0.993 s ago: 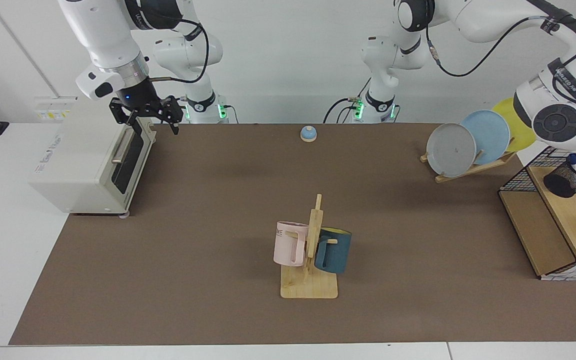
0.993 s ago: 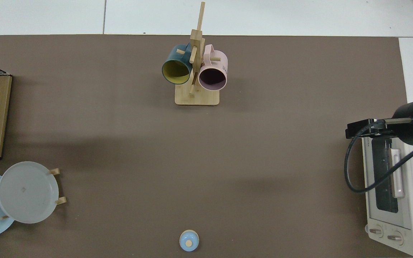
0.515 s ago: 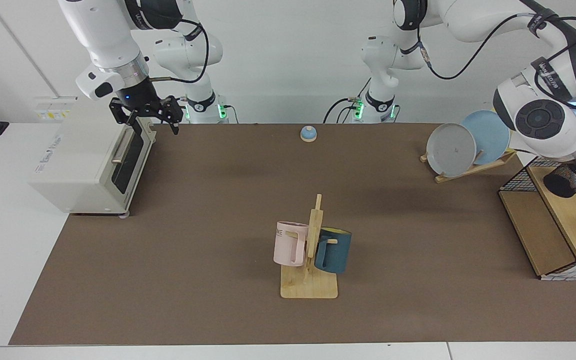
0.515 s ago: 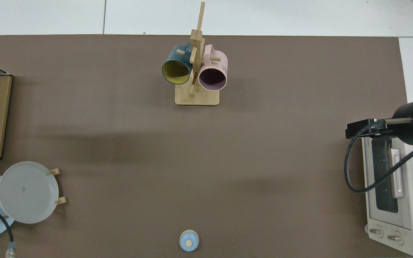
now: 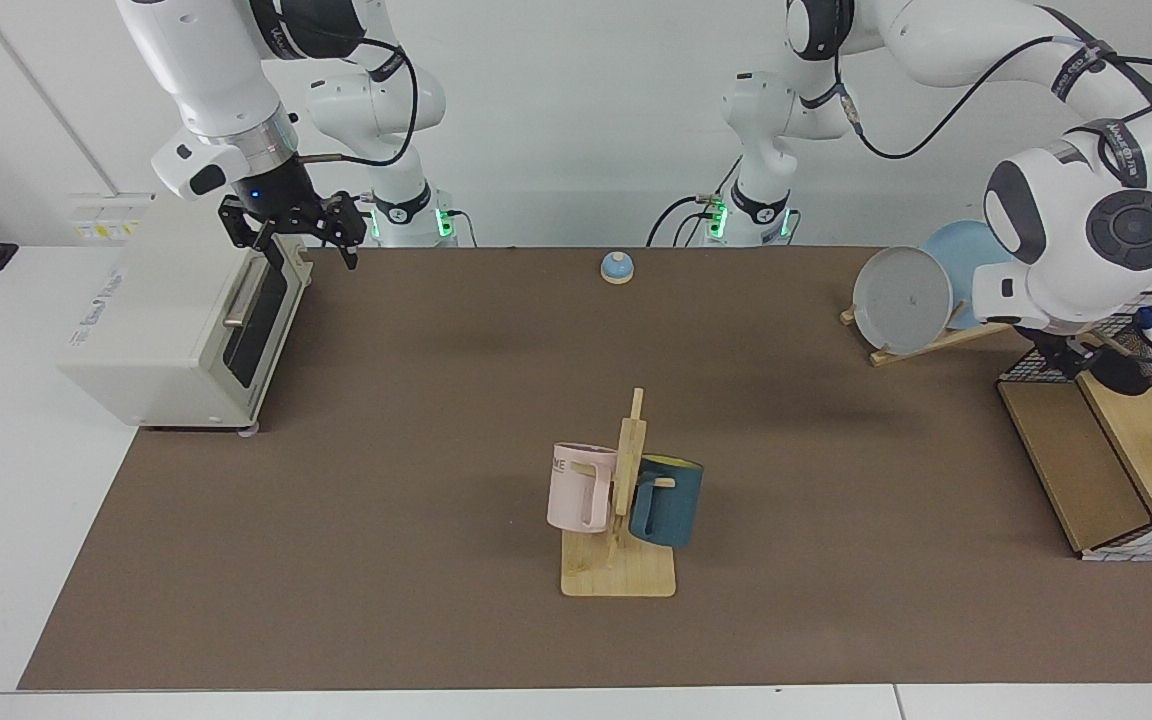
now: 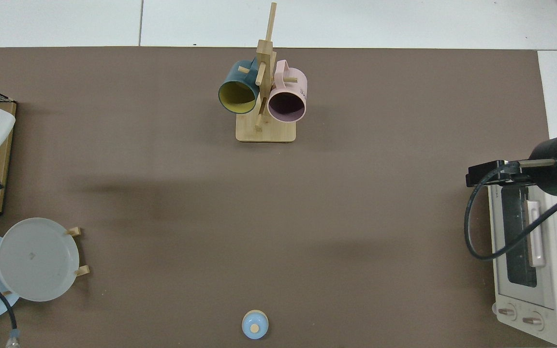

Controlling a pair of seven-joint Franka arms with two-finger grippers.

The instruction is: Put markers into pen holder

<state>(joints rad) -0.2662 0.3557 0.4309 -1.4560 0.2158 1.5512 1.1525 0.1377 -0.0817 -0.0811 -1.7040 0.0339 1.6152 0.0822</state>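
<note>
The left pincer (image 5: 1061, 357) has drawn back toward nine o'clock of the pen holder (image 5: 1151, 347); its grip I cannot tell. The marker (image 5: 1147, 319) seemingly stands inside, so placement looks done. The right pincer (image 5: 291, 228) waits released above the toaster oven (image 5: 176, 330).

Two arms: right gripper (image 5: 301, 232) over the one toaster oven (image 5: 176, 325), left gripper (image 5: 1061, 355) at the one wire rack (image 5: 1116, 440). One pen holder (image 5: 1151, 350) with one marker (image 5: 1146, 320) in it. Two mugs, pink (image 5: 576, 487) and teal (image 5: 668, 500), on one mug tree (image 5: 626, 500). Three plates, grey (image 5: 901, 300), blue and yellow, in one plate stand (image 5: 936, 340). One blue bell (image 5: 617, 267). One counter (image 5: 436, 420).
</note>
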